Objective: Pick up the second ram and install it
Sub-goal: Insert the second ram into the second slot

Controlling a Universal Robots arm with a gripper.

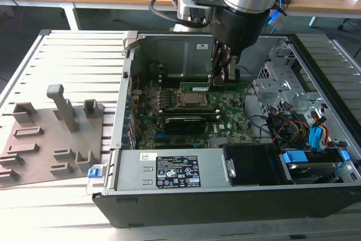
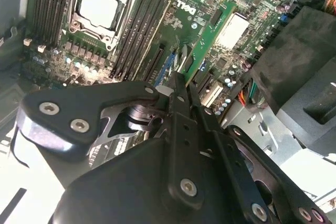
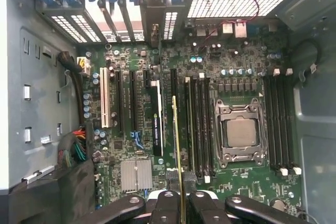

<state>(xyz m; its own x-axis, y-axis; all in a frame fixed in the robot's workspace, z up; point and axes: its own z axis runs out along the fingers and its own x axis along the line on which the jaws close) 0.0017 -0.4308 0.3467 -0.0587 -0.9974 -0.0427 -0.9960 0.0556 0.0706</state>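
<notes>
Now, hand (image 3: 180, 203): clamped on the second ram (image 3: 177, 145), edge-on above the motherboard (image 3: 247, 203).
Hidden: stick's gripped middle.

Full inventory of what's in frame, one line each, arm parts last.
second ram: 1, green, edge-on between the gripper's fingers, above the motherboard beside the CPU socket.
motherboard: 1, green, on the floor of the open computer case.
CPU socket: 1, silver with metal frame, between two banks of black memory slots.
computer case: 1, grey and black, lying open on the slatted table.
power supply: 1, grey with white and black labels, along the case's near edge in the exterior view.
fixture plate: 1, grey, with raised blocks, on the exterior view's left.
slatted table: 1, light grey, under everything.
gripper: 1, black, closed on the second ram inside the case.
</notes>
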